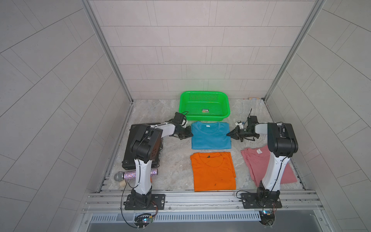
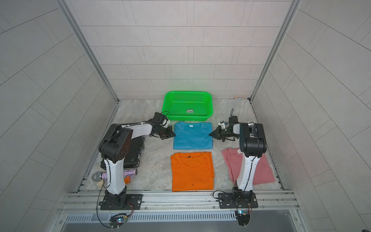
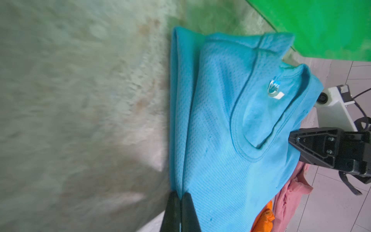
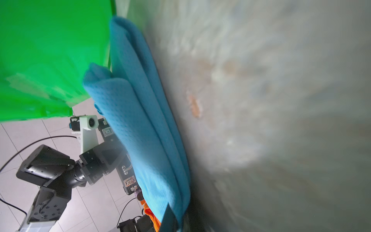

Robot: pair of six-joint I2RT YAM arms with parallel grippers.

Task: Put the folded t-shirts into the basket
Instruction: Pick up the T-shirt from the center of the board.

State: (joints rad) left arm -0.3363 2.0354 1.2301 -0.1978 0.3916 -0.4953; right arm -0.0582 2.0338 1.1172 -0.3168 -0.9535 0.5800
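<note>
Blue fabric is pinched from both sides. The left gripper is closed on one side edge of the blue tee and the right gripper on the opposite edge. Each pair of jaws is nearly together, with only folded layers between them. The tee lies on the table, its collar end just beside the near wall of the basket, which holds no shirts yet. The orange tee lies close to its hem, and the pink tee sits partly under the right arm.

The step in hand looks like the lift. It should go best if both arms rise together and level, keeping their spacing so the cloth neither sags nor is pulled taut. Each grip sits about midway along a side, so collar and hem will probably droop. Lift high enough for them to clear the near rim before carrying forward. Lower until the tee rests on the basket floor, then open both at once. One risk is a jaw holding only the top layers, which would let the fold fall open.
</note>
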